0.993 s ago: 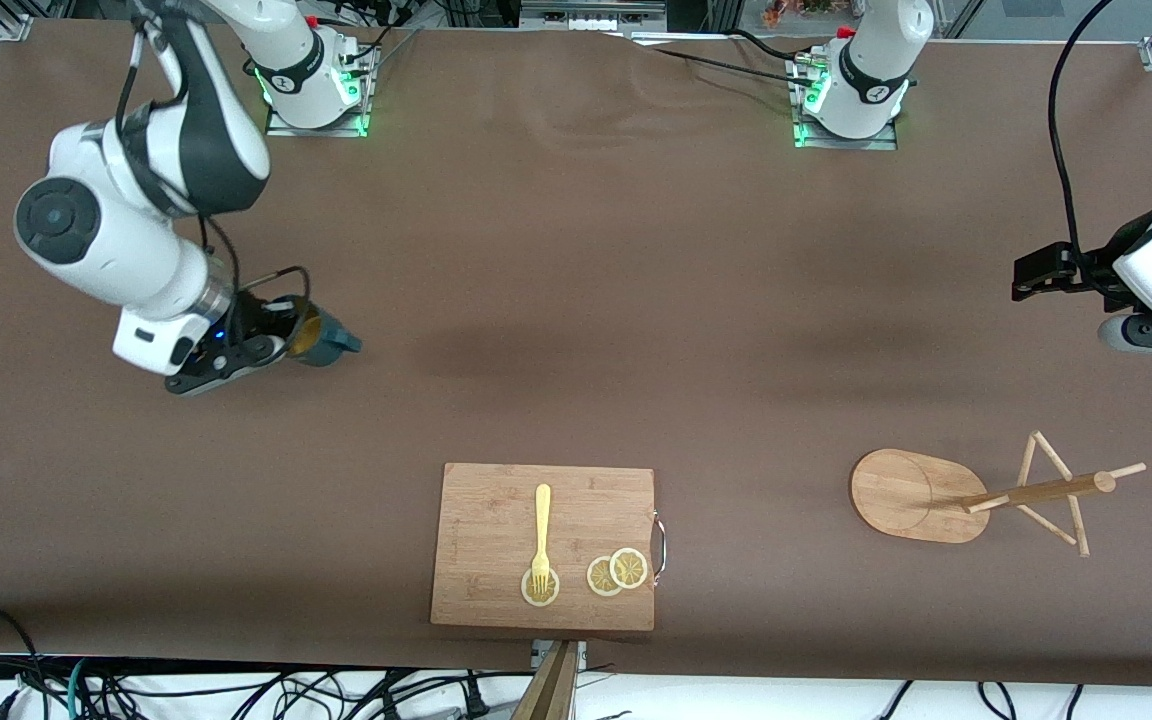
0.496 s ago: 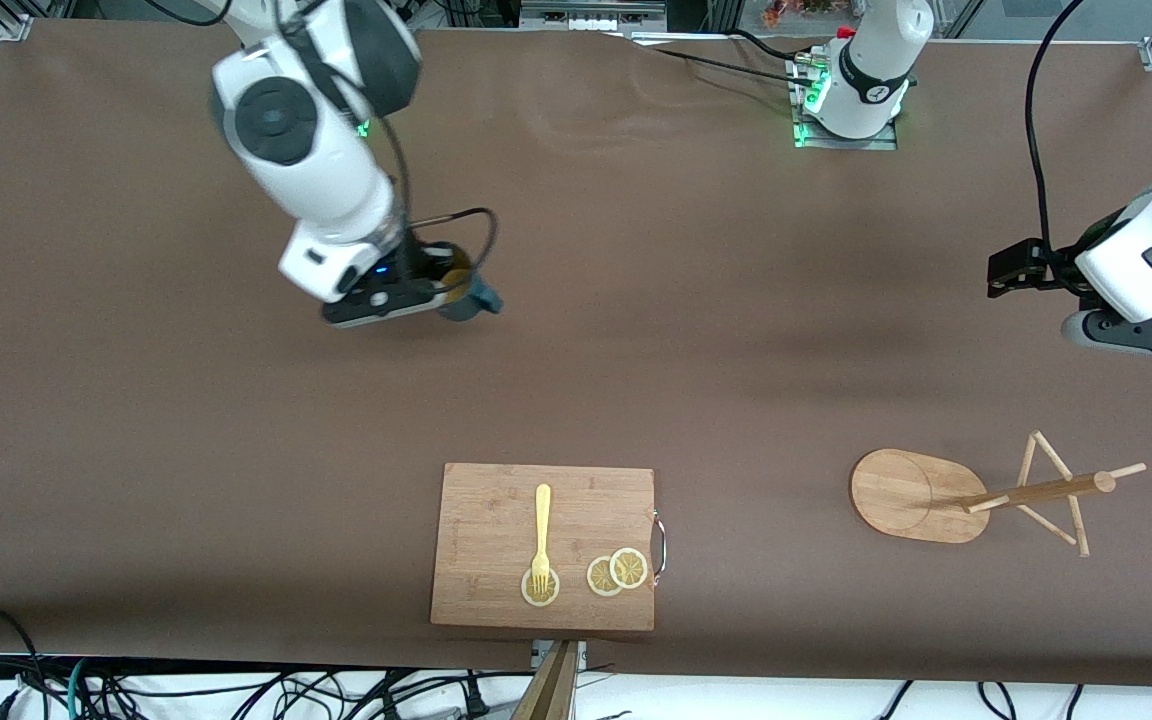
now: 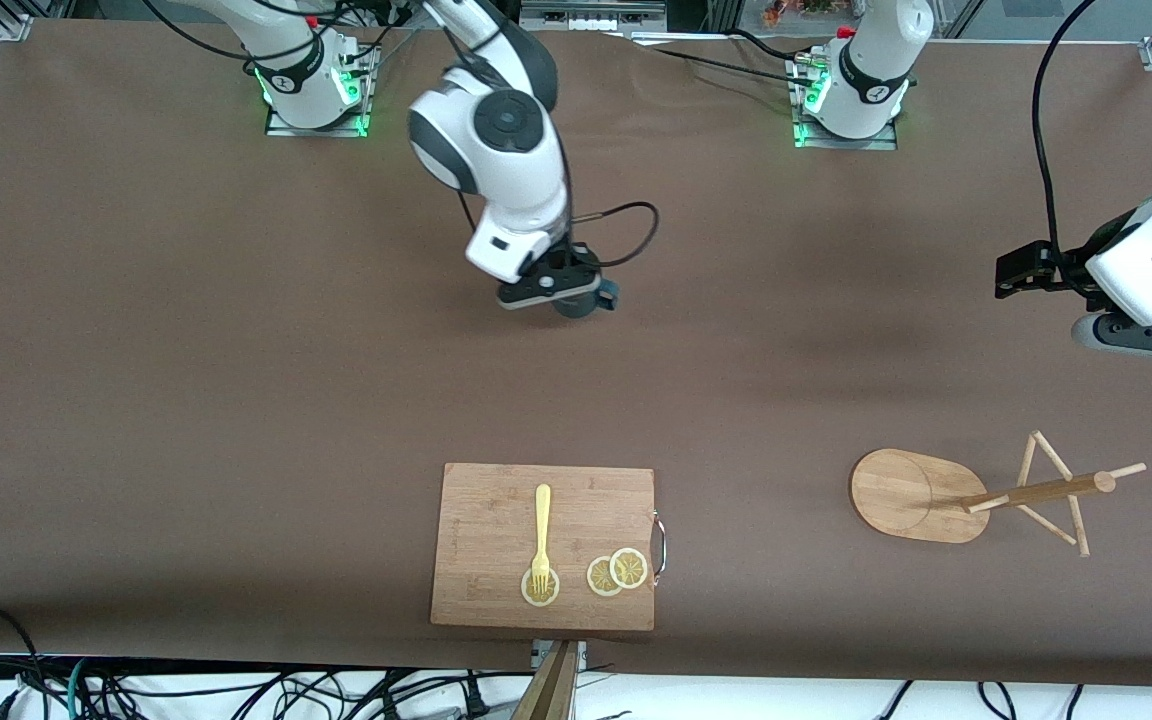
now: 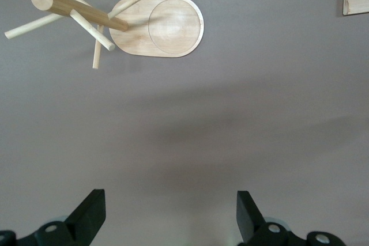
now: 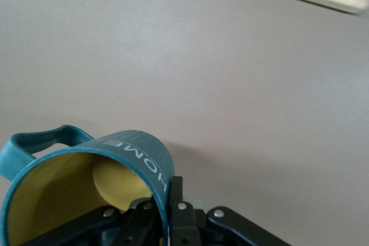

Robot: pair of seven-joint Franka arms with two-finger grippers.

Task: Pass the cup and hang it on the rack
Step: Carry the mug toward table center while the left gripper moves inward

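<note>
You're in robotics lab, not home kitchen. Evidence: two white arm bases (image 3: 316,75) bolted on metal plates at 12 o'clock edge of tabletop (image 3: 236,450), green status lights lit. Brown mat covers whole tabletop. Aluminium frame rails at corners. Loose black cables (image 3: 236,690) tangled along 6 o'clock edge. Kitchen props only staged: bamboo cutting board (image 3: 496,520), mug rack (image 3: 921,495).
</note>
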